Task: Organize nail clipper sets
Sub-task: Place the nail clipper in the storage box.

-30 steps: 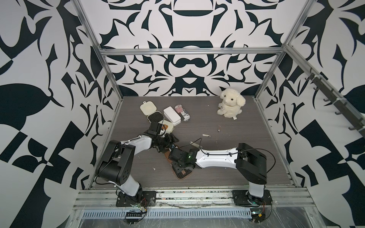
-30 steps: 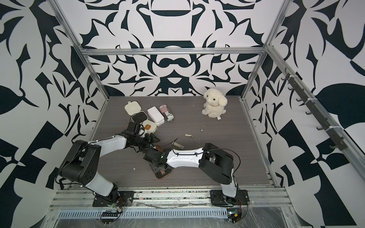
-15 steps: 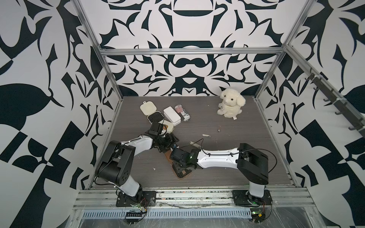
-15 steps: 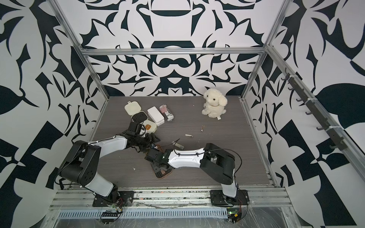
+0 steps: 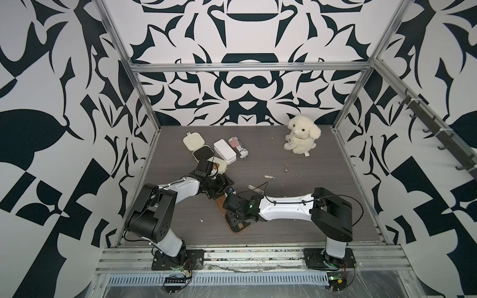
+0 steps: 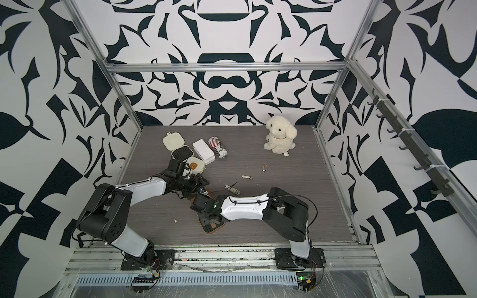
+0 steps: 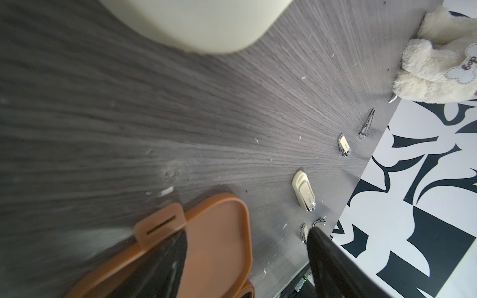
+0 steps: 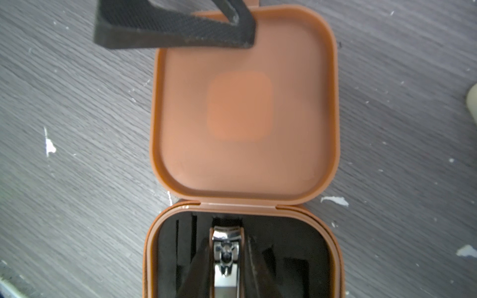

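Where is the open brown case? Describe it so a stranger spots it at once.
Find the grey table, then its front edge. The case nearest it lies open, a clipper inside; it alone is brown, the other cases cream.

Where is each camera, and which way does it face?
Top views: high above the front, looking down on the table; left arm, right arm show whole.
Left wrist: low, looking across the tan lid towards the plush dog; left pincer shows.
Right wrist: straight down onto the tan case; right pincer grips a clipper.
Both wrists share the tan lid.
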